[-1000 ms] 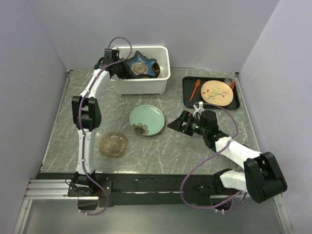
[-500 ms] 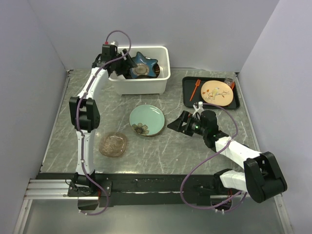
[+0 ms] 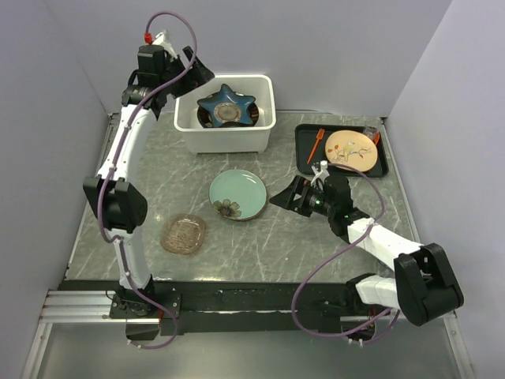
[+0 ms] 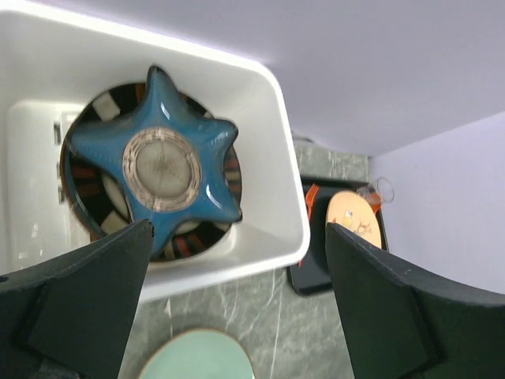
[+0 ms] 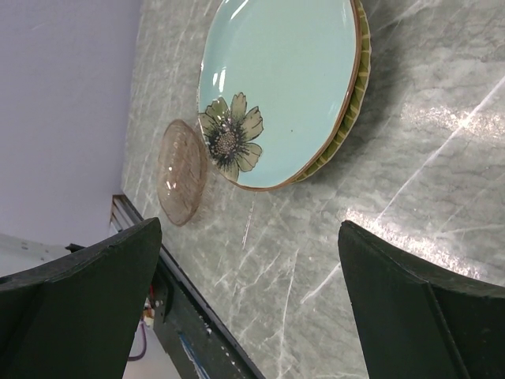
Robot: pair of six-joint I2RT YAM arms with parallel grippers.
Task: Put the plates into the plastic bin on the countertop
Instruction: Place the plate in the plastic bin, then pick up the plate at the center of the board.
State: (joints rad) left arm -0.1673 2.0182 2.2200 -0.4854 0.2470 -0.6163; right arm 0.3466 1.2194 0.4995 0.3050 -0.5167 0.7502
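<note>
Left claw (image 3: 195, 70) risen above bin (image 3: 225, 139) (star plate (image 3: 227, 106) inside).

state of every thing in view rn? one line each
white bin: holds two plates
blue star plate: in white bin, atop dark-rimmed plate
flowered plate: on countertop, stacked on green plate
amber glass plate: on countertop, alone
tan plate: on black tray
left gripper: open, empty, raised near white bin
right gripper: open, empty, low, facing flowered plate

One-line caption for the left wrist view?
Open left pincer above the white plastic bin, blue star-shaped plate lying on a dark-patterned plate inside.
</note>
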